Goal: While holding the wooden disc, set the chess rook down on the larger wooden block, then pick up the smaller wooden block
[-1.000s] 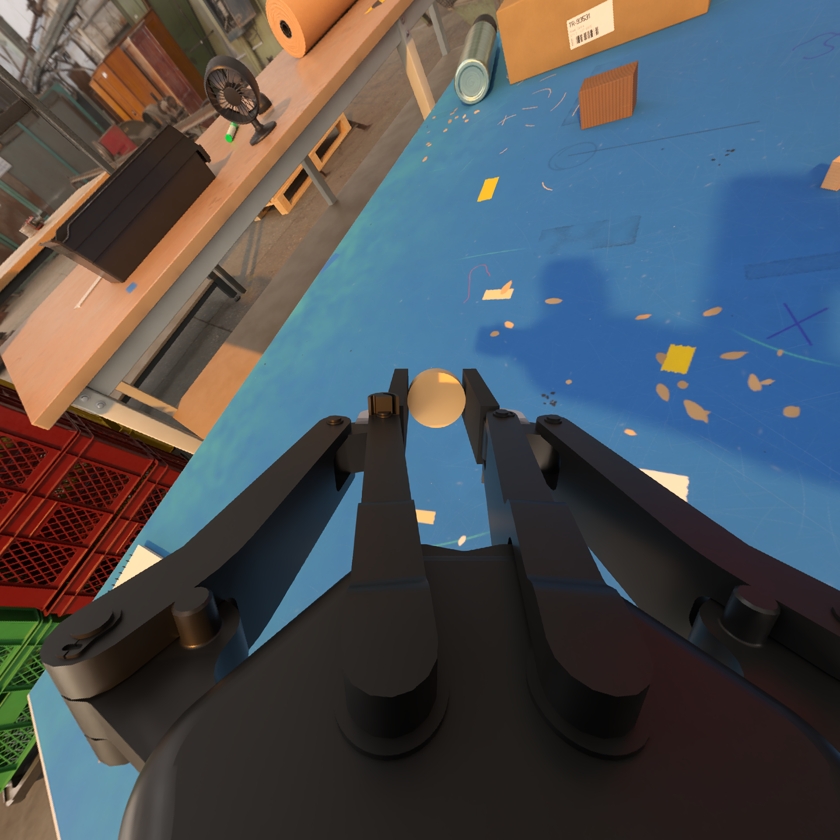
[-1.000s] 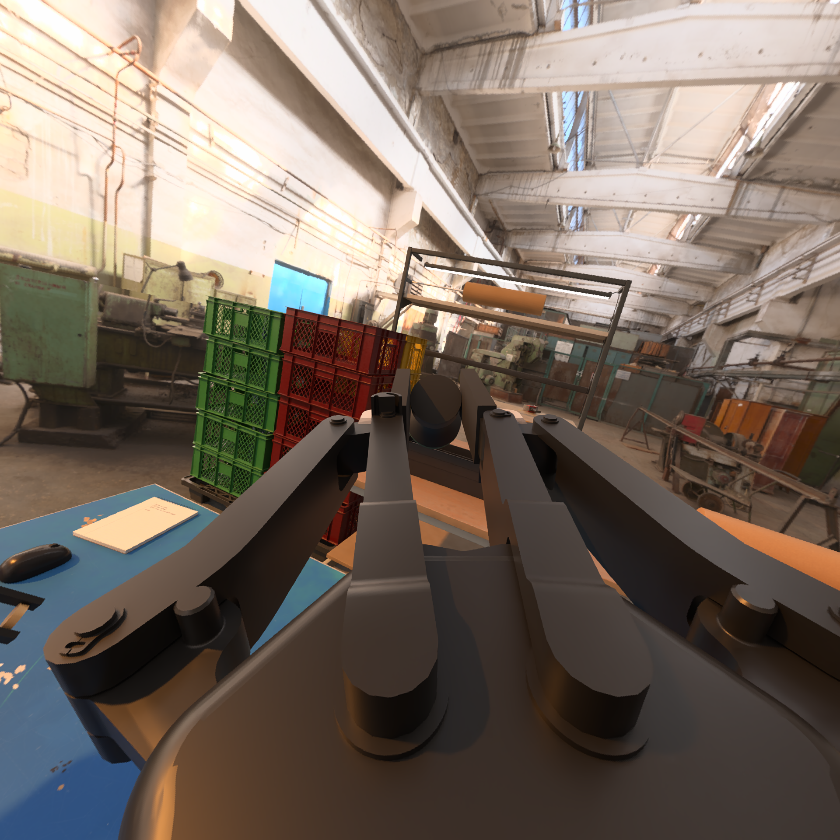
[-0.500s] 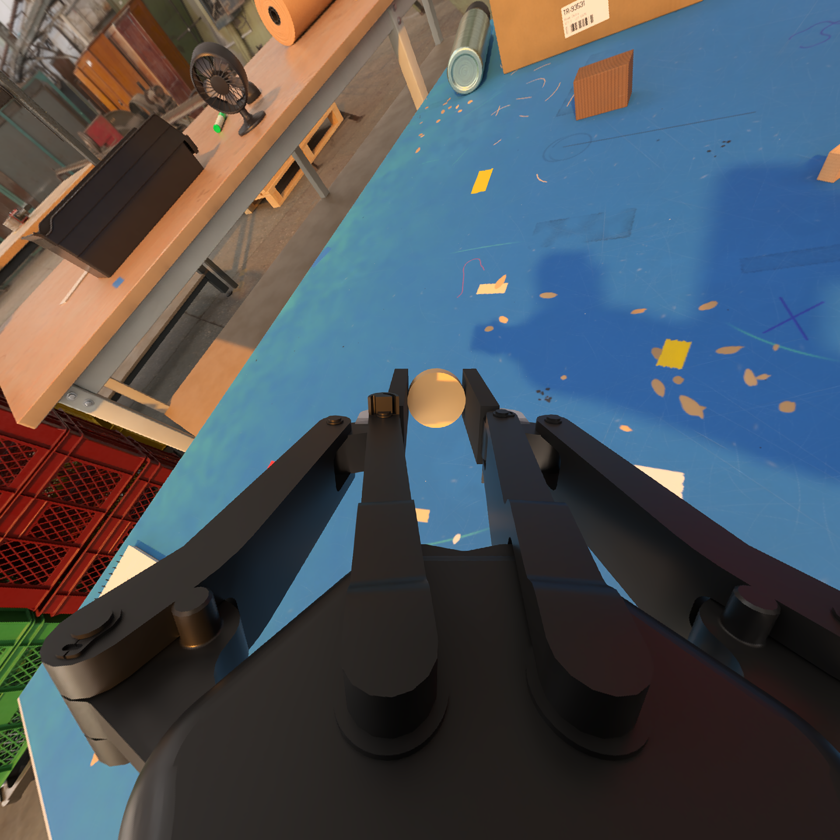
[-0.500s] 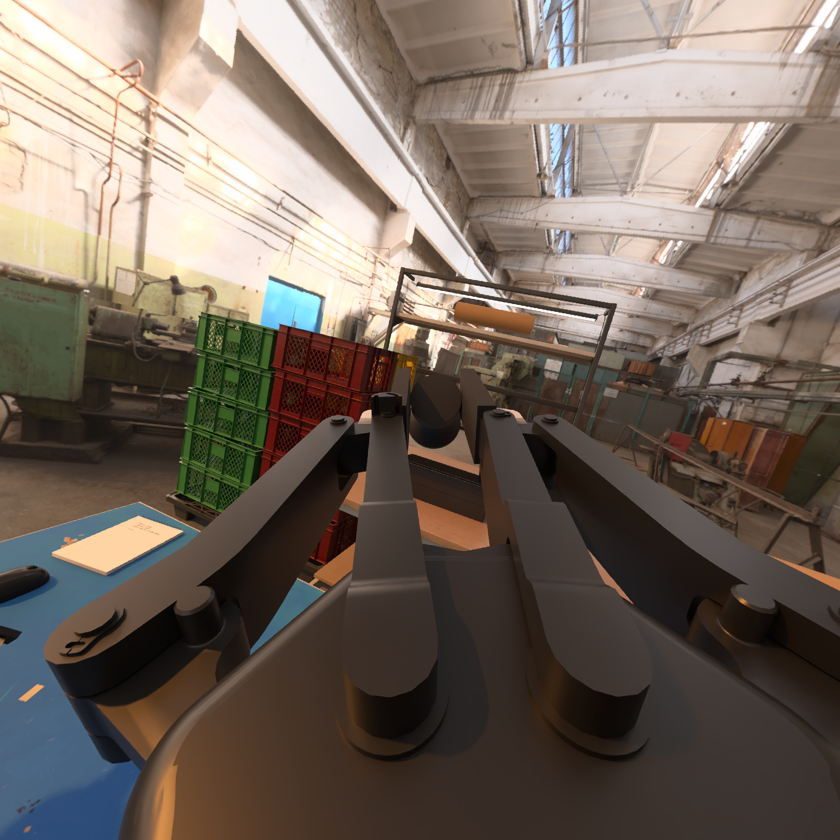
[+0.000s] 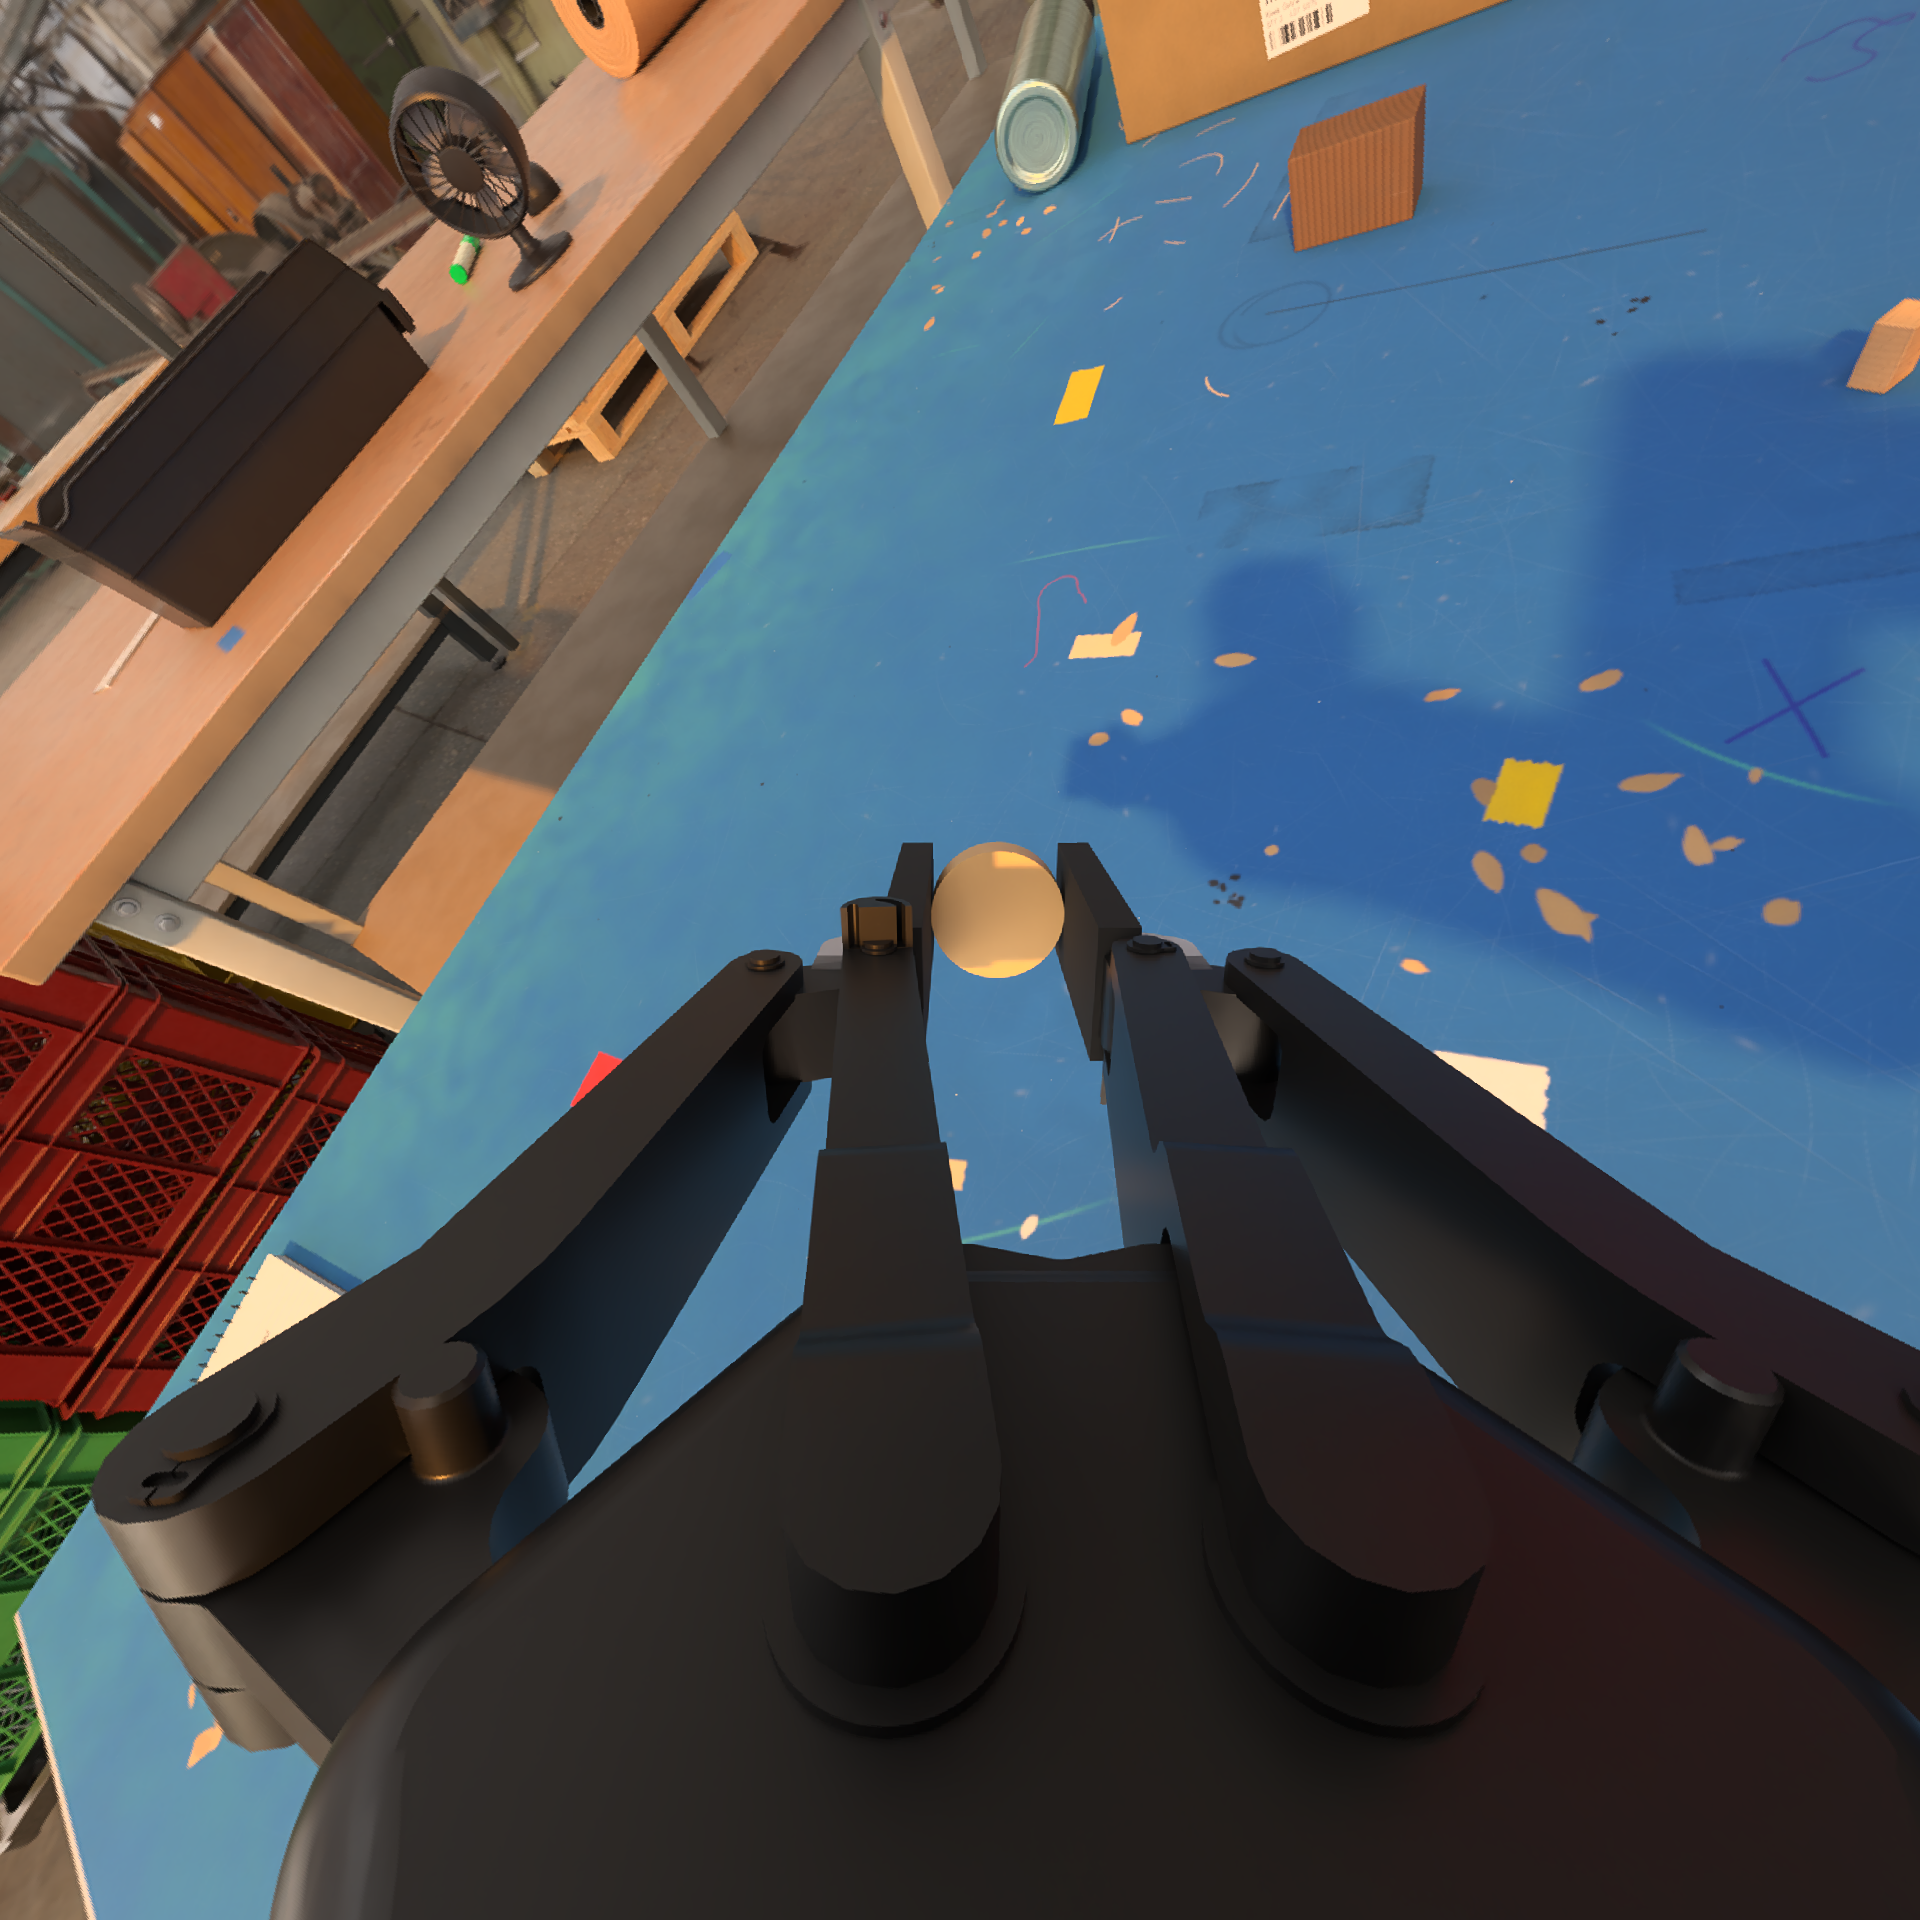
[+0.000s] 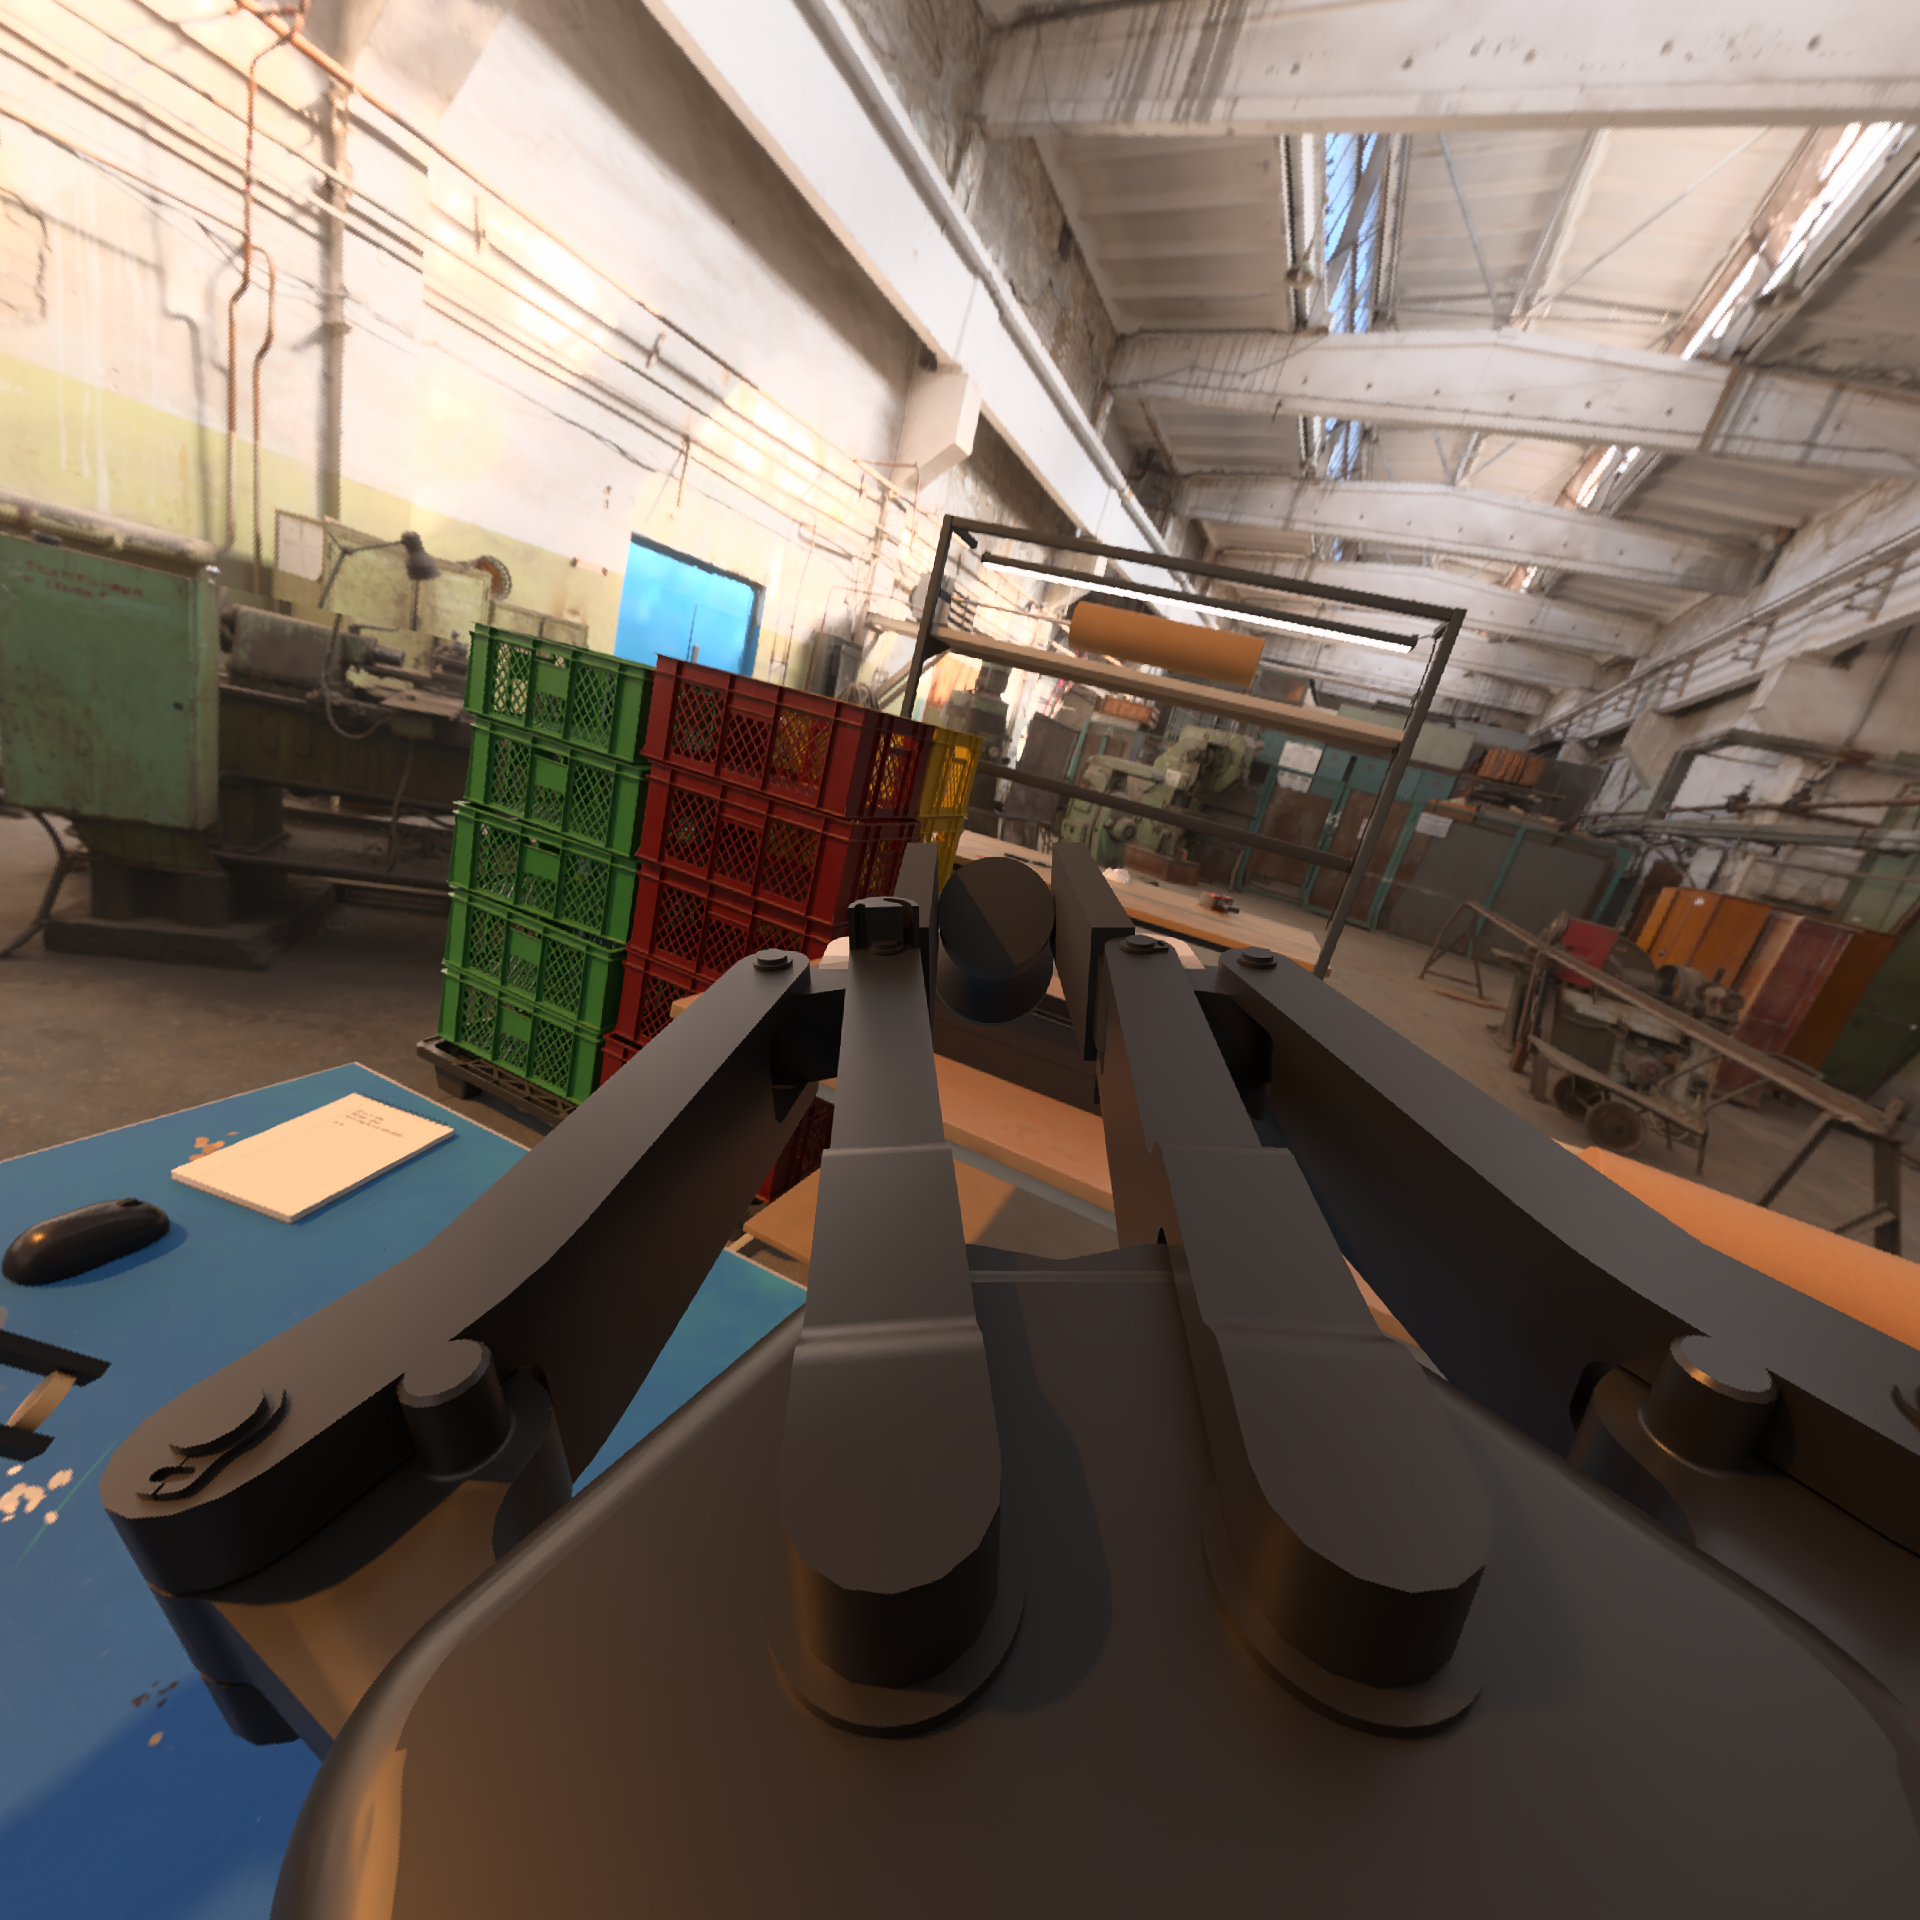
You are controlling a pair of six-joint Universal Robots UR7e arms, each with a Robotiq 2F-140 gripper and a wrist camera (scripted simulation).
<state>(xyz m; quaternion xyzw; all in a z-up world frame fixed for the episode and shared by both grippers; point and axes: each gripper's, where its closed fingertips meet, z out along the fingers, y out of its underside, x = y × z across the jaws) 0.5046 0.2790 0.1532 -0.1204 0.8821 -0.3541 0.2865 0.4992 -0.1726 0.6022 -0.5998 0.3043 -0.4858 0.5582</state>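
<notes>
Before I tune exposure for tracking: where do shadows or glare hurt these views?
Left wrist view: large dark shadows cross the blue table; the wooden disc catches warm light. Right wrist view: the wall washes out at upper left, and the chess rook sits dark, backlit.

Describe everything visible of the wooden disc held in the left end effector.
The wooden disc is round, pale tan and smooth, with warm light across its top. It shows its flat circular face to the left wrist camera. It is pinched at its left and right edges between the fingertips of the left end effector, held in the air above the blue table, touching nothing else.
</notes>
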